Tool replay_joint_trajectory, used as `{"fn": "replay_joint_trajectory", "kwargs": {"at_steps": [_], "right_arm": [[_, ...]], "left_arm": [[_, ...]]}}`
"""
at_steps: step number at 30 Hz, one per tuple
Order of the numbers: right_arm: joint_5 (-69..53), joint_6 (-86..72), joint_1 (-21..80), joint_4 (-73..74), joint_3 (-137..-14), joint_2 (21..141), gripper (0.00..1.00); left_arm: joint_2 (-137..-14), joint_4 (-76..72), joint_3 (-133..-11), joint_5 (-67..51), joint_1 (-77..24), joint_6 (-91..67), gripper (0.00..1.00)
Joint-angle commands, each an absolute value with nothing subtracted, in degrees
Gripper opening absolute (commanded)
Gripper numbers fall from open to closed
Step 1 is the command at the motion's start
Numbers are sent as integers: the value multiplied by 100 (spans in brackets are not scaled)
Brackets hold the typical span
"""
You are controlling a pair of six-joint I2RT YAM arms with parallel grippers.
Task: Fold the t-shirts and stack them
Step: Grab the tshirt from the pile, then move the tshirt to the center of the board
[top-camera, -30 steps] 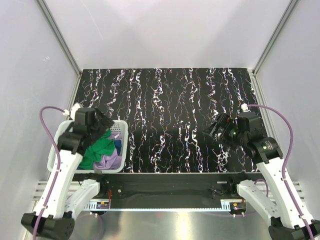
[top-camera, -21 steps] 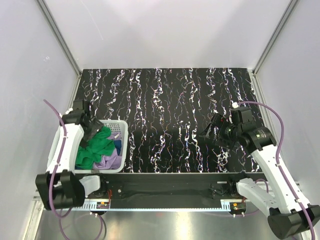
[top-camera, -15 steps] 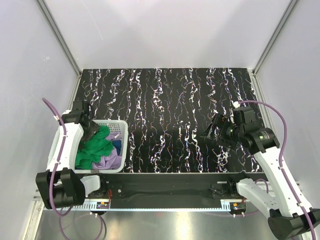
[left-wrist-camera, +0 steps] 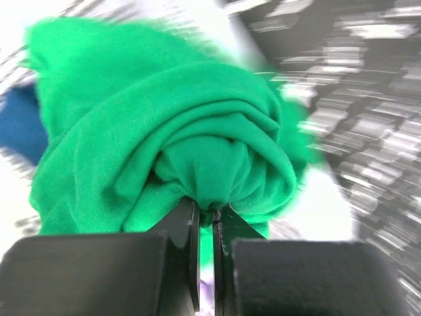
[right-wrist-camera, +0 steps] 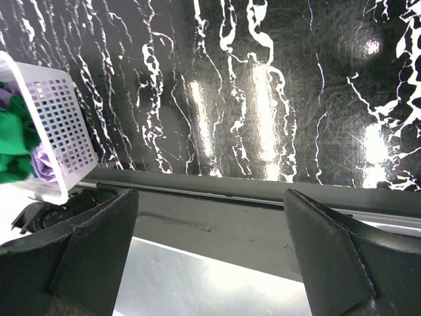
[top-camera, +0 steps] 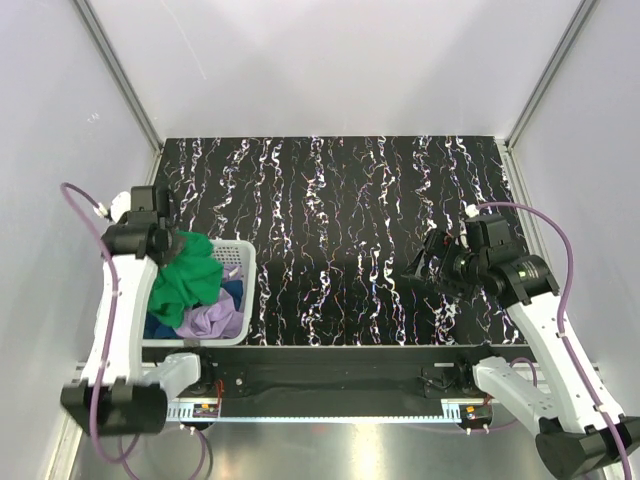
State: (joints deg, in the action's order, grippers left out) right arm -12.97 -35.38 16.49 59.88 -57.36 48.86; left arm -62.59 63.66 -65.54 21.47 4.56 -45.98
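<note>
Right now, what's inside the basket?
Green shirt bunched on top, pinched in the left jaws; lilac shirt and dark blue shirt below it. Cloth covers the floor of the basket and anything deeper.

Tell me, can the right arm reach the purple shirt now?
Probably not: the purple shirt lies in the basket on the far left, across from the right gripper, partly beneath the green shirt the left gripper holds.

Top camera sitting high behind arm bases, looking down and forward from far off, taking in whole desk (top-camera: pixel 340 240). Left wrist camera pressing very close on green shirt (left-wrist-camera: pixel 164 131), left fingers (left-wrist-camera: pixel 193 263) at bottom edge, surroundings blurring. Right wrist camera facing down over desk's near edge, right fingers (right-wrist-camera: pixel 335 257) framing lower corners. Top and right wrist views sharing basket (top-camera: pixel 247 290); all three sharing green shirt.
</note>
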Motion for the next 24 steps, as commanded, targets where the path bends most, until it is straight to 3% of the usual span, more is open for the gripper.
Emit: {"fn": "replay_joint_trajectory", "kwargs": {"at_steps": [1, 8, 14, 15, 16, 17, 21, 24], "right_arm": [[-1266, -3445, 1635, 5994, -5897, 5097, 100], [-1152, -3366, 1635, 6047, -6292, 5572, 100], [-870, -3550, 1643, 6214, -6548, 5450, 100], [-835, -3594, 1635, 6231, -6548, 5414, 100], [-800, -3612, 1635, 6275, -6530, 5379, 100], [-782, -3621, 1635, 6310, -6522, 5318, 100], [-1027, -3472, 1635, 6381, -6373, 5273, 100], [-1659, -3340, 1644, 6075, -6092, 5396, 100]], "left_arm": [[-5390, 5995, -7434, 1548, -260, -4772, 0], [-5317, 4037, -8490, -732, -1520, -4412, 0], [-5993, 3498, -8359, -799, -3452, -4377, 0], [-6316, 3420, -8254, -1017, -3576, -4377, 4], [-6493, 3541, -8244, -1141, -3760, -4420, 46], [-6652, 3760, -8322, -1108, -3814, -4386, 67], [-6900, 5088, -8876, -90, -3876, -3833, 96], [-6488, 5317, -8974, 649, -3876, -3516, 99]]}}
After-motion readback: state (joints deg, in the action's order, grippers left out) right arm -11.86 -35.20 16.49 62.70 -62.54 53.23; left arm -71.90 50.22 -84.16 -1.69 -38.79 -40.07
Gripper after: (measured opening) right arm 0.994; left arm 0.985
